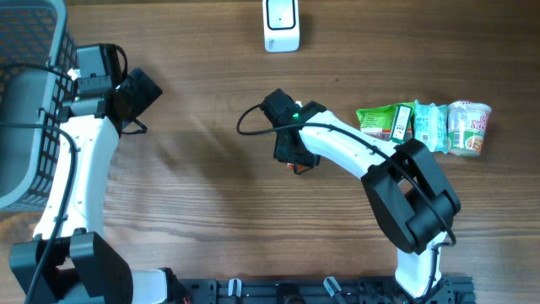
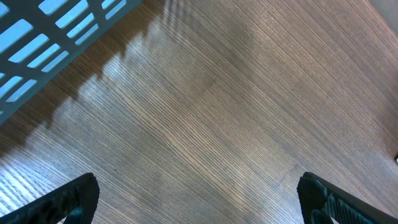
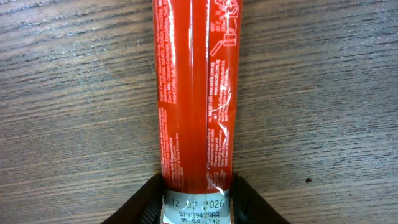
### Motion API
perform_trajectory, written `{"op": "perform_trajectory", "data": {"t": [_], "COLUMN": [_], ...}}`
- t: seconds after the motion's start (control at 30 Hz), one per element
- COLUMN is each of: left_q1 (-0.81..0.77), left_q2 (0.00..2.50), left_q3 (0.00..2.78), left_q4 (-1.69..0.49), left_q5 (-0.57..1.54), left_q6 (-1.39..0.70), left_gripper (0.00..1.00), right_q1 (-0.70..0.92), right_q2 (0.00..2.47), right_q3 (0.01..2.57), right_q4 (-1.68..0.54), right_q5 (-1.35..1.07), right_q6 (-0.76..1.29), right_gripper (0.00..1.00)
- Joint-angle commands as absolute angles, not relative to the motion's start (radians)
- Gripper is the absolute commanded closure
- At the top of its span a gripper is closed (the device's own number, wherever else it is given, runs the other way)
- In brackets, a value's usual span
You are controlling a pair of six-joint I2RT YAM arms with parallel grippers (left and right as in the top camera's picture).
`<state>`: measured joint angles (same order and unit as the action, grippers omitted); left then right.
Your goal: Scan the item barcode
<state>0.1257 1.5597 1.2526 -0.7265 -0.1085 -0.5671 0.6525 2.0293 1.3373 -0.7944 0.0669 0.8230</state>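
A long red snack packet [image 3: 196, 93] lies flat on the wooden table, its silver end printed with a date. My right gripper [image 3: 196, 208] has closed on that end, with its dark fingers [image 3: 148, 202] pressed against both edges of the packet. From overhead the right gripper [image 1: 294, 152] covers the packet, and only a red tip [image 1: 297, 169] shows. A white barcode scanner [image 1: 281, 25] stands at the table's far edge. Near the basket, my left gripper [image 1: 142, 91] hangs open over bare wood, fingertips [image 2: 78, 198] wide apart with nothing between them.
A grey mesh basket [image 1: 25, 101] stands at the far left. At the right lie a green packet [image 1: 381, 120], a pale green pack [image 1: 429, 127] and a cup of noodles [image 1: 469, 128] in a row.
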Motion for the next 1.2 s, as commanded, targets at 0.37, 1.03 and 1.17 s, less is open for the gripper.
{"op": "perform_trajectory", "data": {"t": [0.37,1.03,1.17], "left_q1": [0.127,0.127,0.127], "left_q2": [1.56,1.56,1.56], "left_q3": [1.264,1.264,1.264], "left_q4": [-0.727,-0.727,-0.727], "left_q5": [-0.125,-0.125,-0.125], "left_q6": [-0.581,-0.581,-0.581], "left_gripper": [0.0,0.0,0.0], "right_q1": [0.616,0.606,0.606], "right_q2": [1.911,1.669,1.669], "right_q3": [1.324,1.322,1.322], "right_q4": [-0.825,-0.77,-0.768], "right_q5": [-0.002,-0.212,-0.244], "right_q6": [0.591,-0.045,-0.046], "right_gripper": [0.96,0.96,0.96]}}
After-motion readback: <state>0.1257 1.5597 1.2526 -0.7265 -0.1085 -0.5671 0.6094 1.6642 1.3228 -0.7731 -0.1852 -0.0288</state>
